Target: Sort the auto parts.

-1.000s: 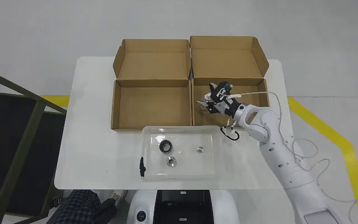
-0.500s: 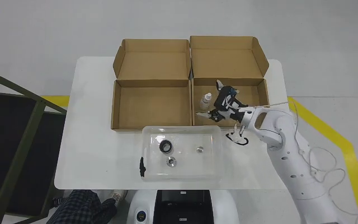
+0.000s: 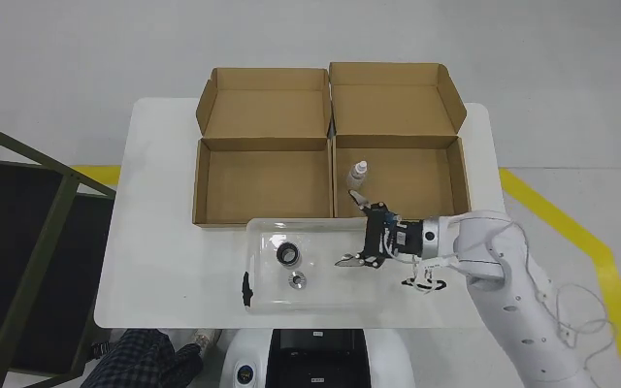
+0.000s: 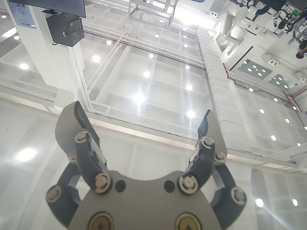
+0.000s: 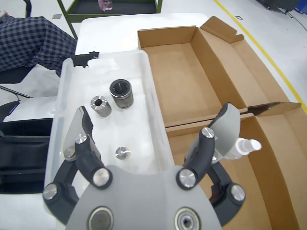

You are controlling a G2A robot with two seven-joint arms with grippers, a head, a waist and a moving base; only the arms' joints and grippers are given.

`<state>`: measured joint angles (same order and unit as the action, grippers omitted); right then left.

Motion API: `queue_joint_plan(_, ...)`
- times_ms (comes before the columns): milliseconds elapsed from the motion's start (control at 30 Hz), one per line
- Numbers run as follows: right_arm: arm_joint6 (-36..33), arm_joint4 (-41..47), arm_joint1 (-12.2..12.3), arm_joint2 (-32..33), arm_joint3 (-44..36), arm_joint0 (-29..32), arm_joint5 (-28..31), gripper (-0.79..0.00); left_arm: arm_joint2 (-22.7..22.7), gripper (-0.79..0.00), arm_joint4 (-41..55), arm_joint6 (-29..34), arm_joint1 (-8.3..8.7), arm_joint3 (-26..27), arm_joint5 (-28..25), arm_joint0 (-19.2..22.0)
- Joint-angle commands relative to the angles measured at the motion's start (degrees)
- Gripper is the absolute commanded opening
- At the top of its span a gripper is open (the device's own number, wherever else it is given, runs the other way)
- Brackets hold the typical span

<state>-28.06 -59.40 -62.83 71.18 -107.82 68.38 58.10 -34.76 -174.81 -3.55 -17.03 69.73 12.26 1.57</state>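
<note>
Your right gripper (image 5: 154,114) hangs over the right end of the clear tray (image 3: 254,225) on the desk (image 3: 155,242), jaws spread wide with nothing between them. The closest candidate is the small silver button (image 5: 122,153), lying almost under the wrist. To pick it well, I'd judge you should come straight down, centre it between the jaws and close low, since it is a squat, polished disc with little height to bite on (smooth metal on slick plastic will likely skate if nudged). Farther along the tray stand the grey slotted sleeve (image 5: 100,106) and, just beside it, the taller dark bearing (image 5: 121,93), both upright cylinders with easier flanks. Mind the tray's thin translucent wall as you descend. The white bottle (image 3: 356,174) stands in the right cardboard box (image 3: 427,184); the left box (image 3: 262,184) is the same plain brown board. Your left gripper (image 4: 142,111) points at the ceiling, jaws wide apart, holding nothing.
</note>
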Motion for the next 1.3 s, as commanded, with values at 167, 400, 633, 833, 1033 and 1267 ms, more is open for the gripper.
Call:
queue_joint_plan(167,-2.5,0.5,2.0,-1.3,-2.3,2.3,-0.1,0.0,0.0,0.0,0.0,0.0,0.0,0.0,0.0,0.0)
queue_joint_plan(400,-4.1,-3.1,4.0,-3.3,-4.6,3.8,-0.1,0.0,0.0,0.0,0.0,0.0,0.0,0.0,0.0,0.0)
queue_joint_plan(633,-4.4,-8.0,5.4,-4.6,-5.1,3.9,-0.1,0.0,0.0,0.0,0.0,0.0,0.0,0.0,0.0,0.0)
queue_joint_plan(833,-4.5,-11.6,5.7,-5.7,-4.6,3.8,-0.4,0.0,0.0,0.0,0.0,0.0,0.0,0.0,0.0,0.0)
queue_joint_plan(1033,-3.9,-15.0,5.7,-6.8,-3.6,3.0,-2.4,-0.043,0.0,0.0,0.0,0.0,0.0,0.0,0.0,0.0)
queue_joint_plan(1267,-3.5,-16.9,5.4,-9.4,-1.1,1.5,-3.8,-0.215,0.0,0.0,0.0,0.0,0.0,0.0,0.0,0.0)
